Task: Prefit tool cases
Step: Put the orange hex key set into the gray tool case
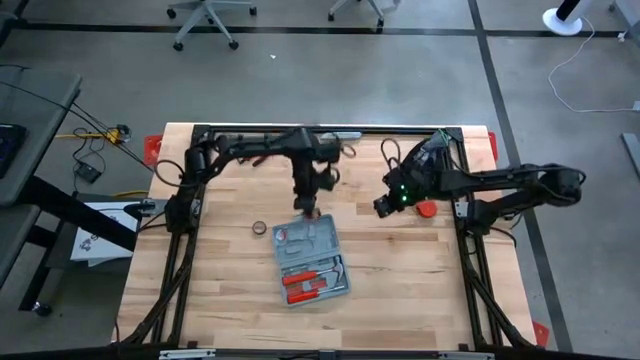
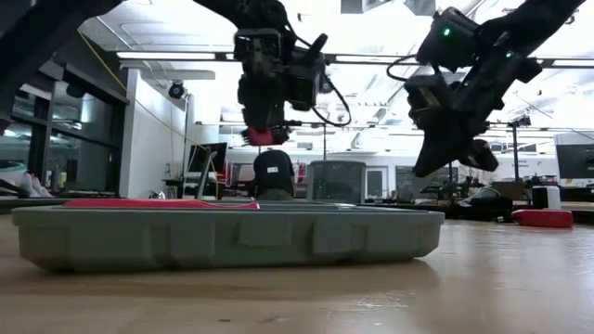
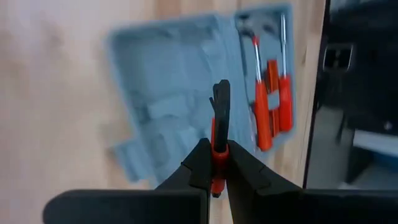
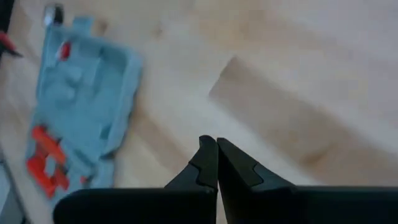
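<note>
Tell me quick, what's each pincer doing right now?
Left pincer: closed on a small red-and-black tool, above the tool case.
Right pincer: closed, holding nothing.

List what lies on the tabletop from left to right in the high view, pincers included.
Small dark ring → left pincer, shut on a red-and-black tool, above the open tool case → right pincer, shut and empty → red object.

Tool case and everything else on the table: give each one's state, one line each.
Tool case: open, flat on the table, red-handled tools in some slots.
Left end effector: shut on a small red-and-black tool, above the case.
Right end effector: shut, empty, raised off to the side.
</note>
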Controlling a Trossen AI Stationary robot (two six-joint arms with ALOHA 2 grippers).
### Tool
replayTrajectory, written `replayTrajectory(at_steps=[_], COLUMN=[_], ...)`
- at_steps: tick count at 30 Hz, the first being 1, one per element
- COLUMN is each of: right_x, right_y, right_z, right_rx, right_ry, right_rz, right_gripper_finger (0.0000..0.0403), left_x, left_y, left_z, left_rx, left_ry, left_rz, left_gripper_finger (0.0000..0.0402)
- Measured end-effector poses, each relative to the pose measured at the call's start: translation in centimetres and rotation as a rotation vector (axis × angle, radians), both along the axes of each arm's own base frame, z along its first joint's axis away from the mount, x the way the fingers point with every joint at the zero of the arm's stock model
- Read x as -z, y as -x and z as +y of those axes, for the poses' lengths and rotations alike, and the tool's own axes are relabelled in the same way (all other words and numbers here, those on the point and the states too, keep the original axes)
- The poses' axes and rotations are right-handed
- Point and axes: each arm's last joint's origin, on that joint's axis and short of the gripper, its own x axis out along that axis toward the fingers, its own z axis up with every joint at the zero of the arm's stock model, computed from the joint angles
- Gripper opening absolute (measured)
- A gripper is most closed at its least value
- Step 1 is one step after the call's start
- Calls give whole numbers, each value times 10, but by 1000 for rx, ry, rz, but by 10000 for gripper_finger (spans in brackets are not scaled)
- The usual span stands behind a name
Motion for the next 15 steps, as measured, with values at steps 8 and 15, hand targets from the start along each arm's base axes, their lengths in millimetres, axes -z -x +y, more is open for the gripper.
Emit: replayTrajectory(at_steps=[8,15], right_x=[0,0], right_y=[-3,-2], right_z=[43,59], right_rx=[-73,-70], right_ry=[-31,-22], right_rz=[11,16], right_gripper_finger=[0,0], left_x=[29,49], left_y=[5,11], left_z=[-36,-39], left_rx=[63,20], left_ry=[-5,8], left_rz=[93,103], left_gripper_finger=[14,14])
